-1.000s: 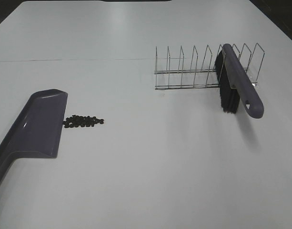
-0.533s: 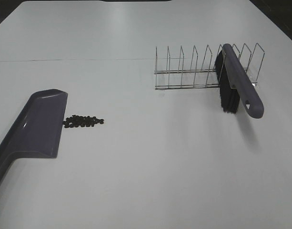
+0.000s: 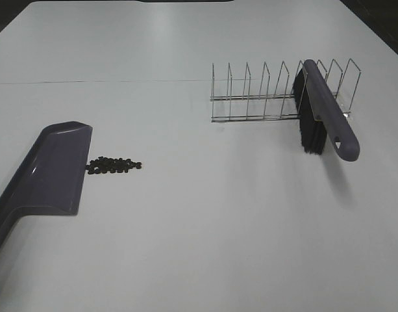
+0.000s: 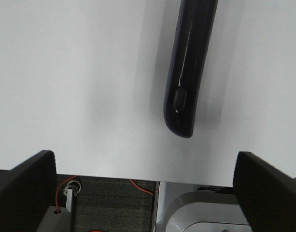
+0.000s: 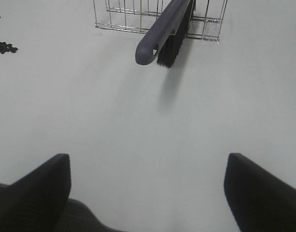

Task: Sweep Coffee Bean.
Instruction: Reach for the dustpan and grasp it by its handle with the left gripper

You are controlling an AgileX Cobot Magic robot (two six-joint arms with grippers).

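**Nothing has moved; sweep not yet begun**

On the far left the purple dustpan (image 3: 52,166) lies flat on the white table (image 3: 205,227), its open mouth facing right. The beans (image 3: 114,165) sit in a small dark cluster just beside that mouth, touching it or nearly so, and none are inside the pan. Well to the right stands the wire rack (image 3: 250,97). The brush (image 3: 328,117) rests in one of its right-hand slots, bristles down and handle jutting toward the near edge.

Over the last second the high view shows no shift at all: pan, beans and brush lie exactly where they were, and no arm has entered that view. So the task is at its very start, with both tools untouched.

The left gripper (image 4: 143,159) hangs spread wide and empty above the table's near edge, with the dustpan's handle end just ahead of it. The right gripper (image 5: 147,159) is likewise spread wide and empty, looking toward the brush handle and rack, and is still well apart from them.

The likely next step is for the right arm to take the brush handle while the left steadies the pan.
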